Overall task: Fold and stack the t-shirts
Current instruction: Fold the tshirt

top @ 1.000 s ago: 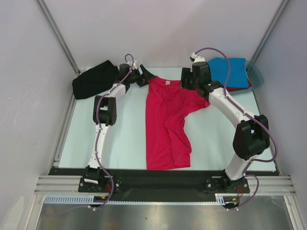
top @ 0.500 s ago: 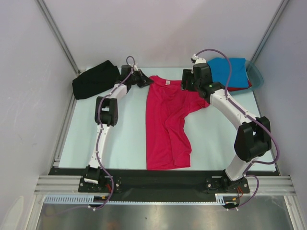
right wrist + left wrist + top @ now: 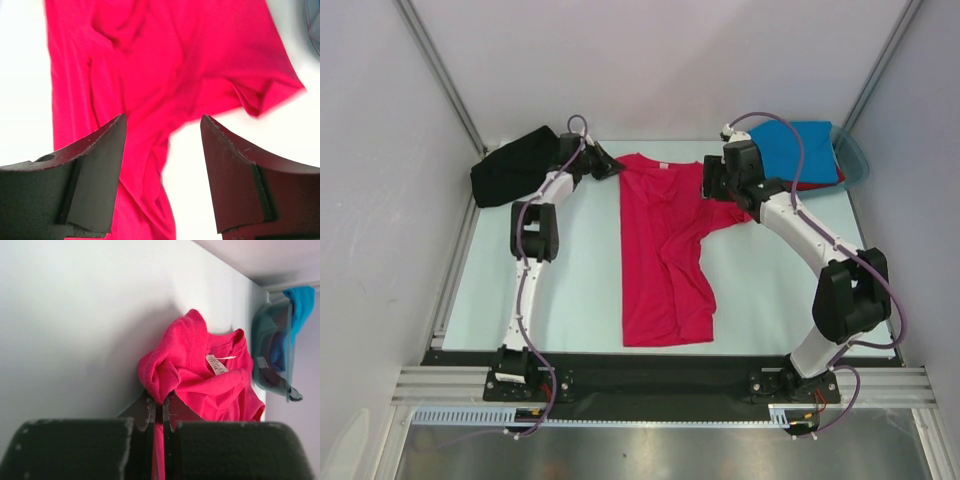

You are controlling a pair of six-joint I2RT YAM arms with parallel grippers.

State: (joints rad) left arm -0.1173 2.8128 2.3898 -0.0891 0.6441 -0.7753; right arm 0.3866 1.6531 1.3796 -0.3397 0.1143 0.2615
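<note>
A crimson-pink t-shirt (image 3: pixel 662 250) lies lengthwise in the middle of the table, neck at the far end, white label (image 3: pixel 216 364) showing. My left gripper (image 3: pixel 613 168) (image 3: pixel 161 402) is shut on a bunched fold at the shirt's far left shoulder (image 3: pixel 165 375). Above the right sleeve, my right gripper (image 3: pixel 712 188) (image 3: pixel 162 125) hovers open, with pink cloth (image 3: pixel 165 65) and bare table between its fingers. A black t-shirt (image 3: pixel 515 165) lies crumpled at the far left. At the far right a bright blue t-shirt (image 3: pixel 800 148) rests over a red one (image 3: pixel 820 184).
A translucent teal tub (image 3: pixel 857 160) (image 3: pixel 270 360) holds the blue and red shirts at the far right corner. White walls close in the table on three sides. The pale table top (image 3: pixel 570 290) shows on both sides of the pink shirt.
My left gripper has shut on the shirt's left shoulder and drawn it a little to the left and back. The right gripper has shifted slightly and stays open.
</note>
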